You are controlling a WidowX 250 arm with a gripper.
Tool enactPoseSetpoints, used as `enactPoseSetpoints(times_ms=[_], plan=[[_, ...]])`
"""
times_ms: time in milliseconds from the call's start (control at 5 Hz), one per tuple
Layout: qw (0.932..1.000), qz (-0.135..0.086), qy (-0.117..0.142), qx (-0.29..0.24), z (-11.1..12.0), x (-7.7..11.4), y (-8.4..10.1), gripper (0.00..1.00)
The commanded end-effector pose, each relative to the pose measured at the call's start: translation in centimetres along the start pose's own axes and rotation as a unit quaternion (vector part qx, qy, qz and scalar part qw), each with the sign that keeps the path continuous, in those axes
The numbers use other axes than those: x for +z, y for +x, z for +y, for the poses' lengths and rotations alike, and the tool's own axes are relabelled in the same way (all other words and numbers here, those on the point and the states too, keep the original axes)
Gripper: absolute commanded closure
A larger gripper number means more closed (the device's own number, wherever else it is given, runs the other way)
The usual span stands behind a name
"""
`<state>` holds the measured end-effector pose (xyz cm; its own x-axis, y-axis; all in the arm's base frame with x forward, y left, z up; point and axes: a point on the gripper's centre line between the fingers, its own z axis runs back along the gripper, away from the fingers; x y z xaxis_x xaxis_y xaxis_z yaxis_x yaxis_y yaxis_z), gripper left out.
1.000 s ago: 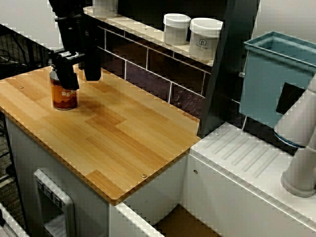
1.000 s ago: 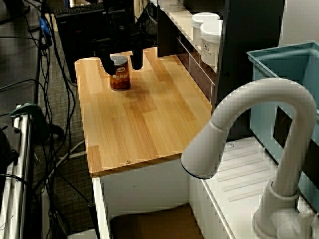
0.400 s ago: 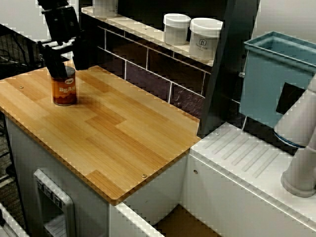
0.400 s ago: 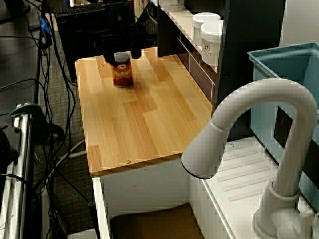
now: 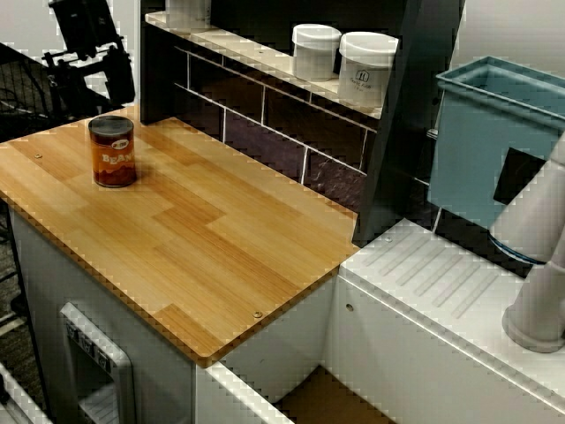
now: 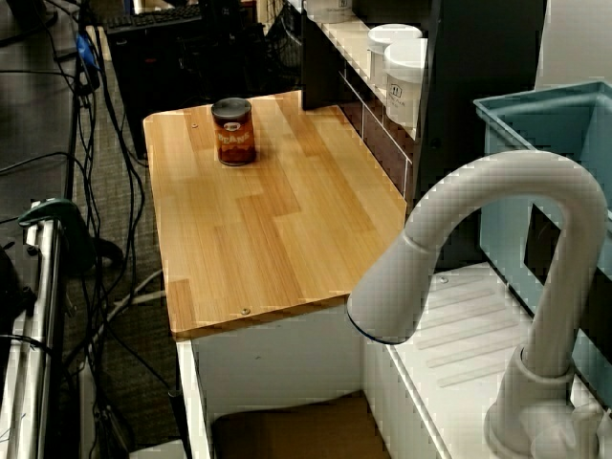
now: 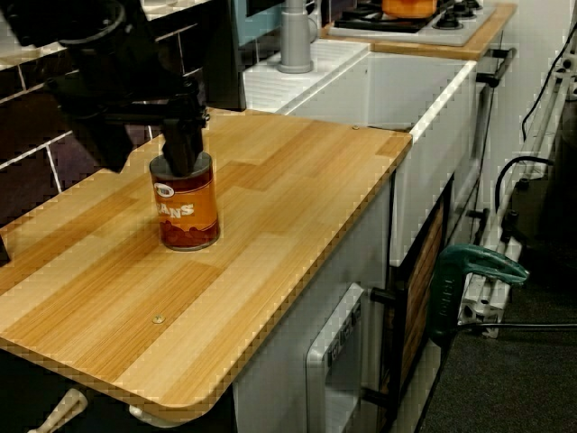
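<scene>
Bean can (image 5: 113, 152) upright on wooden counter (image 5: 221, 238), gripper (image 5: 92, 87) raised beside it — fingers apart, empty

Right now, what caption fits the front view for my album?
Round orange tin can upright on wooden counter; open black jaws clear of it.

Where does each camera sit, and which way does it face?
High side view: beside the faucet, faces across the counter to the tiled wall; tool top left.
View behind the faucet: faces along the counter; tool not clearly discernible.
Low end view: faces back toward the sink; tool overlaps the can.
All share the can.
</scene>
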<state>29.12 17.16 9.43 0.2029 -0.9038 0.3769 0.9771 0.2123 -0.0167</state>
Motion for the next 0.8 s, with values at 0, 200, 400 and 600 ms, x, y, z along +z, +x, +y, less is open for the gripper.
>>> enactPoseSetpoints(times_ms=[0,200,400,600], plan=[[0.9951,0.009,0.049,0.086,0.3,2.8,-1.8,0.0],[0.9764,-0.015,0.086,0.197,0.8,4.2,-3.7,0.0],[0.9622,-0.019,0.106,0.25,1.4,4.3,-5.4,0.0],[0.9471,-0.032,0.13,0.292,1.6,4.6,-6.9,0.0]])
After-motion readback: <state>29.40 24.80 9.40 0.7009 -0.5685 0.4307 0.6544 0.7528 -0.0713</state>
